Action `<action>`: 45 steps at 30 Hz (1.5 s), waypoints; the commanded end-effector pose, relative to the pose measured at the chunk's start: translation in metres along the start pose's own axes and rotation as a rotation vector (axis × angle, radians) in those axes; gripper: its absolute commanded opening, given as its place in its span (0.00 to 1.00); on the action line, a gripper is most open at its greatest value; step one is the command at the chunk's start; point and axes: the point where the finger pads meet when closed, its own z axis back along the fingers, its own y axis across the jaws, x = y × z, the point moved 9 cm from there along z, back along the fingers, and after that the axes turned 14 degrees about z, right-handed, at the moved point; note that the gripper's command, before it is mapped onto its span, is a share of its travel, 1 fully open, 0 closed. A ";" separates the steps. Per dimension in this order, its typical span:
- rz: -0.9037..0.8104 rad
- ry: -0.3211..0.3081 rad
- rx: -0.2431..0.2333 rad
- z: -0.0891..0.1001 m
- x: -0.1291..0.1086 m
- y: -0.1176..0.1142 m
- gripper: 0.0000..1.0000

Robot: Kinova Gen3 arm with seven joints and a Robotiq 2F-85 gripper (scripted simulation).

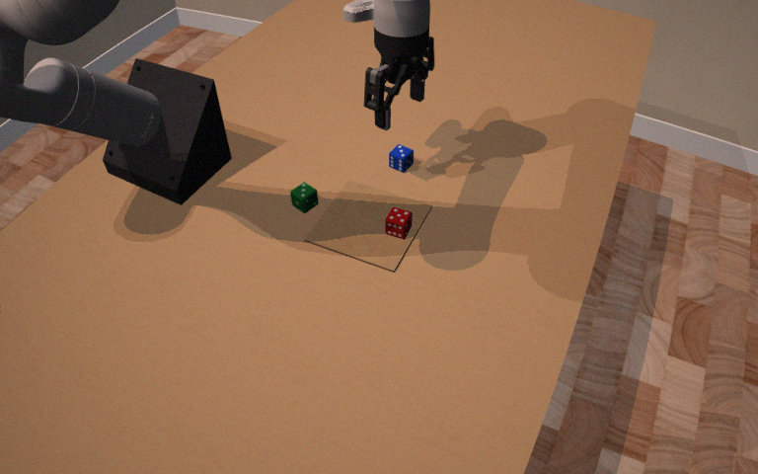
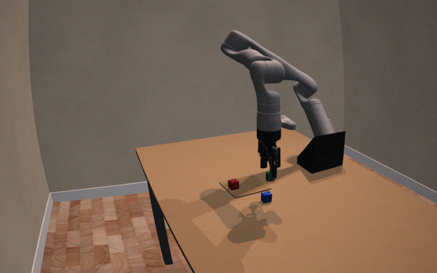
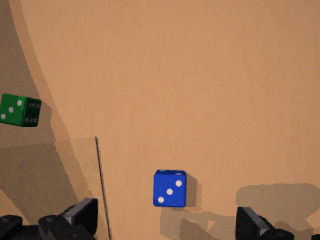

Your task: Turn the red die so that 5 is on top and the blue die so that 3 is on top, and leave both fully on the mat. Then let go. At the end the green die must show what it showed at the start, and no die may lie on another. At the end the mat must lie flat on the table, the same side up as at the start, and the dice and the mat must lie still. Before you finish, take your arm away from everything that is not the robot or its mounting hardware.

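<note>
The blue die (image 1: 401,157) lies on the bare table just beyond the far edge of the thin mat (image 1: 368,231). In the wrist view the blue die (image 3: 170,188) shows three pips on top. The red die (image 1: 398,222) sits on the mat near its right corner; it also shows in the exterior view (image 2: 233,183). The green die (image 1: 304,197) lies on the table left of the mat, and in the wrist view (image 3: 20,110) at the left. My gripper (image 1: 399,106) hangs open and empty well above the blue die, fingers pointing down.
The arm's black wedge-shaped base (image 1: 173,131) stands at the back left of the table. The table's right edge (image 1: 581,312) drops to the wooden floor. In the exterior view the gripper (image 2: 270,164) partly hides the green die (image 2: 268,176).
</note>
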 end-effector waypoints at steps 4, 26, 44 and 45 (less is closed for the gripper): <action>0.006 -0.001 0.002 0.001 0.000 0.000 1.00; 0.007 -0.001 0.002 0.001 0.000 0.000 0.46; 0.007 -0.001 0.002 0.001 0.000 0.000 0.46; 0.007 -0.001 0.002 0.001 0.000 0.000 0.46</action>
